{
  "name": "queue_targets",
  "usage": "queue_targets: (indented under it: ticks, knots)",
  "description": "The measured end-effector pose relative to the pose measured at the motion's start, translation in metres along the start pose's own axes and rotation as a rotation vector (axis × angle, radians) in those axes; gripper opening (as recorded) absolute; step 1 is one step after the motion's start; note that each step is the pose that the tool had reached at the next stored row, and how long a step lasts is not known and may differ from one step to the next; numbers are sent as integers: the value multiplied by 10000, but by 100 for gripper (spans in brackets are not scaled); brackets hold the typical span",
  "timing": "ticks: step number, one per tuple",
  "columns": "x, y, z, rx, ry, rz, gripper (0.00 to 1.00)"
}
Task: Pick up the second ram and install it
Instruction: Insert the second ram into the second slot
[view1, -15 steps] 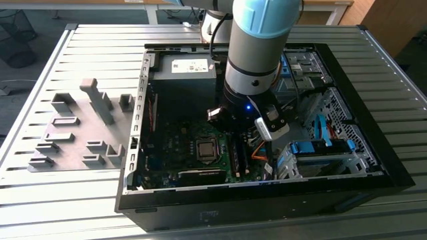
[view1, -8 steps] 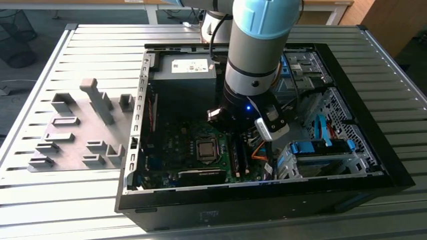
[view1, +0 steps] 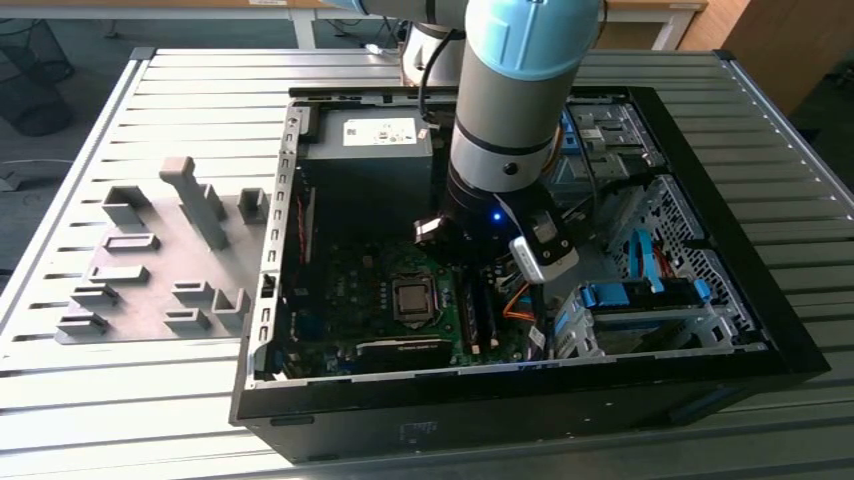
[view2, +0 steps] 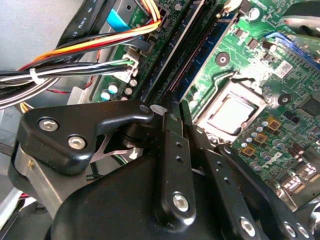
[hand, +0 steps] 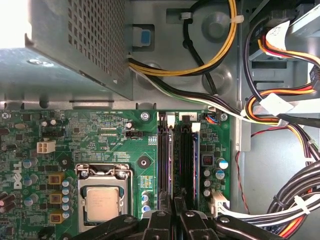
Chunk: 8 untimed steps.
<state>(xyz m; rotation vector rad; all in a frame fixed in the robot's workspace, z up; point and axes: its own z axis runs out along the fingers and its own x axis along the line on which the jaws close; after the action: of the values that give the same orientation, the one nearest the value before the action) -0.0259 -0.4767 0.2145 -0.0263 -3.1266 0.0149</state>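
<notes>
Green motherboard (hand: 100, 130) slots sat under your black pincer (hand: 173, 216), fingers pressed together over the thin blue-green second ram (hand: 170, 165), apparently slotted. Any tilt risked half-seating or bent latches.

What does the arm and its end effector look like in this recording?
The arm is a thick silver-grey tube with a light blue joint cap and a black wrist section showing a small blue light. A black cable runs along it. The end effector has black metal linkages and fingers with silver screws.
</notes>
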Motion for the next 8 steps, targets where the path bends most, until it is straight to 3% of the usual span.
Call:
queue_targets:
  ticks: [8]
  knots:
    - [0, -3, -9, 0, 11, 36, 14]
